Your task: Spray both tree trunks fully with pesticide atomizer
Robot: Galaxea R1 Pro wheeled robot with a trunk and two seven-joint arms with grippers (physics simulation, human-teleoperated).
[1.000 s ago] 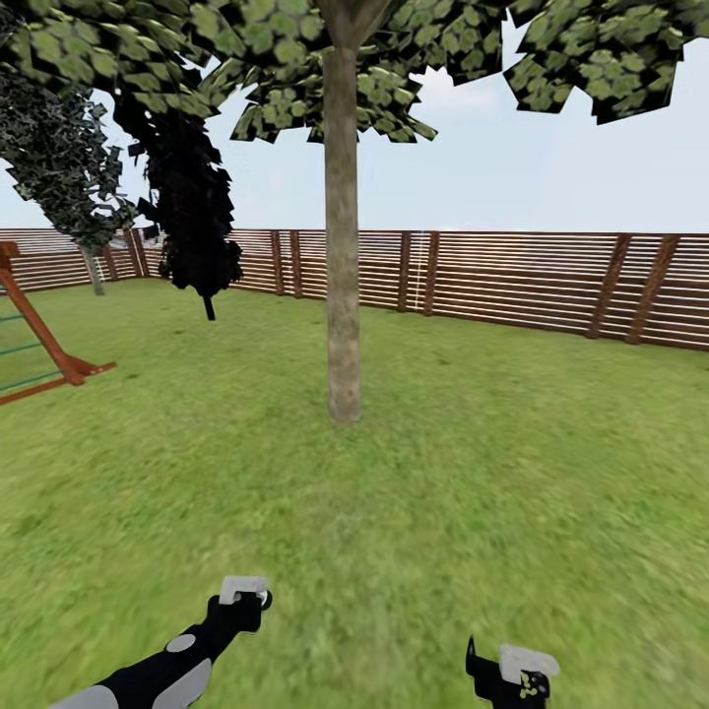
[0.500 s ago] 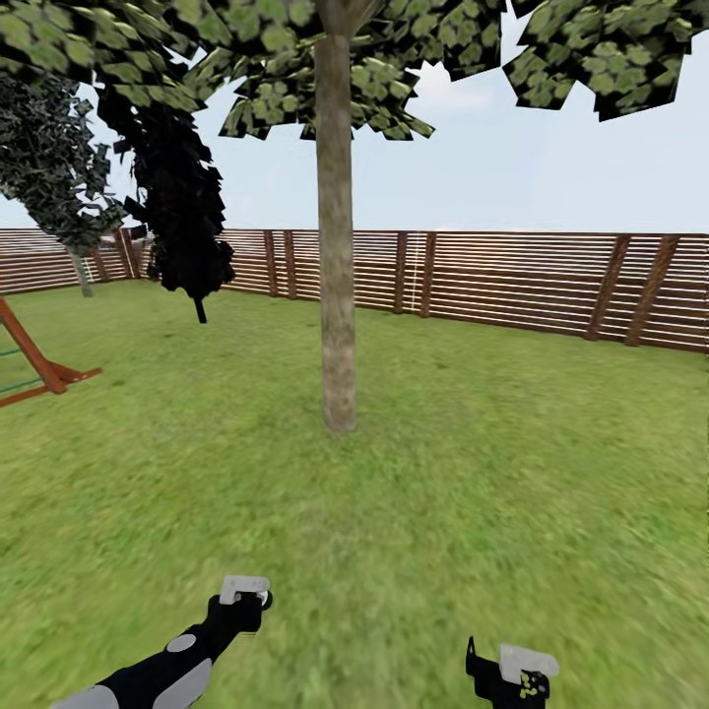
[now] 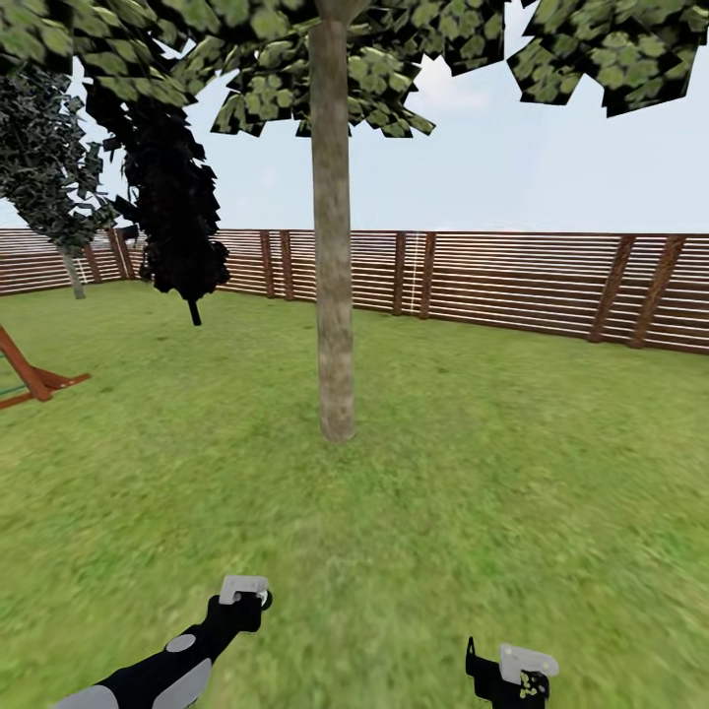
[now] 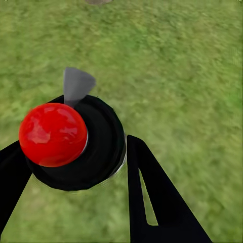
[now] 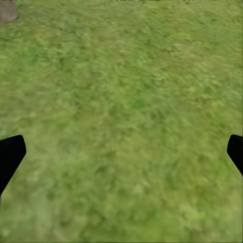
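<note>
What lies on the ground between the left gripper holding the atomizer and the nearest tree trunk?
Only bare grass: in the head view, the lawn runs unbroken from the left gripper to the tree trunk.

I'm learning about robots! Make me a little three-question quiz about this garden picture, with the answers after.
1. True or false: the left gripper is holding something with a red ball on top.
2. What stands nearest in front of the robot? A) the tree trunk B) the fence C) the dark tree
3. Fill in: the right gripper has nothing between its fingers, just ____ below.

Key: 1 true, it is the atomizer. 2 A. 3 grass.
</note>
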